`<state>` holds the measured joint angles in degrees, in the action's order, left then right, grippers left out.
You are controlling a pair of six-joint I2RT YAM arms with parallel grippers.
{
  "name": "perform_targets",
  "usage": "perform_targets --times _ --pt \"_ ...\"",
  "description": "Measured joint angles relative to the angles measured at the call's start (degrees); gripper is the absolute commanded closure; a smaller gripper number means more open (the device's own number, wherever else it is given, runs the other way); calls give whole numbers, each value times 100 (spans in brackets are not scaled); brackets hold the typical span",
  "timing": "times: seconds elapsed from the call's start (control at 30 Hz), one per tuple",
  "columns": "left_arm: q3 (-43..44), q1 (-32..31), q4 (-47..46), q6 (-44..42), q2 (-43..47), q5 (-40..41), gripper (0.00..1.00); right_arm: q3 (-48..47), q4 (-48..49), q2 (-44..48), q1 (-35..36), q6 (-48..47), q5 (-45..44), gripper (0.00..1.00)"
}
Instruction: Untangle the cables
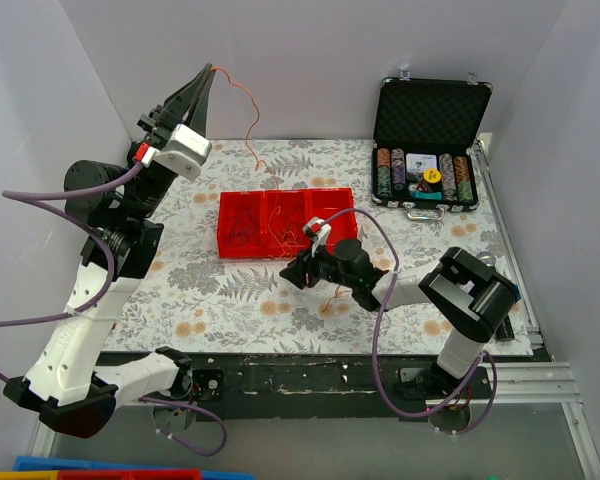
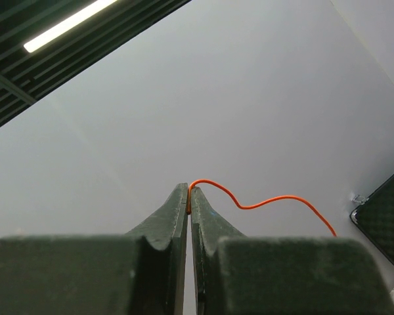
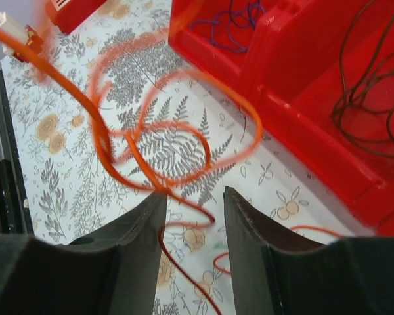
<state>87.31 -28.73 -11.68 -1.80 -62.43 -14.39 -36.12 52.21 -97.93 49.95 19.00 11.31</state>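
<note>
My left gripper [image 1: 208, 76] is raised high at the back left, shut on the end of a thin orange cable [image 1: 248, 118] that hangs down towards the red tray [image 1: 280, 193]. In the left wrist view the fingertips [image 2: 184, 197] pinch that cable [image 2: 262, 204]. My right gripper [image 1: 292, 272] is low over the mat just in front of the tray, open. In the right wrist view loose orange cable loops [image 3: 151, 141] hang above the mat and pass between its open jaws [image 3: 194, 197]. A purple cable [image 3: 230, 26] and a dark cable [image 3: 364, 98] lie in separate compartments of the tray [image 3: 295, 125].
An open black case [image 1: 430, 110] of poker chips stands at the back right. A floral mat [image 1: 210, 300] covers the table. White walls close in the left, back and right. A metal rail [image 1: 505, 250] runs along the right edge.
</note>
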Motion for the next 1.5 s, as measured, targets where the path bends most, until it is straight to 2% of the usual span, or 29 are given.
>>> perform_targets --times 0.1,0.13,0.2,0.23,0.5,0.67,0.83,1.07,1.37,1.5 --pt "9 0 -44 -57 -2 2 100 221 15 87 0 50 -35 61" --pt "9 0 -55 -79 -2 2 100 278 28 127 0 70 -48 69" --pt "9 0 -76 -120 -2 4 100 326 33 190 0 85 -59 94" --pt "9 0 -81 -138 -2 7 100 328 52 208 0 92 -63 99" --pt "9 0 -264 -275 -15 122 100 389 79 463 0 186 -201 99" --pt "81 0 -1187 -581 -221 660 100 1054 11 1051 0 212 -444 99" --pt "664 0 -1893 -837 -728 1172 100 1873 -363 1655 0 376 -837 99" --pt "1735 0 -2435 -1147 -1283 1541 100 2308 -1224 2240 0 669 -1482 99" --pt "3624 0 -2439 -1534 -2111 1635 100 2588 -2035 2870 0 1176 -2122 99" --pt "3711 0 -2459 -1740 -2122 1558 100 2616 -2210 3012 0 1309 -2275 99"
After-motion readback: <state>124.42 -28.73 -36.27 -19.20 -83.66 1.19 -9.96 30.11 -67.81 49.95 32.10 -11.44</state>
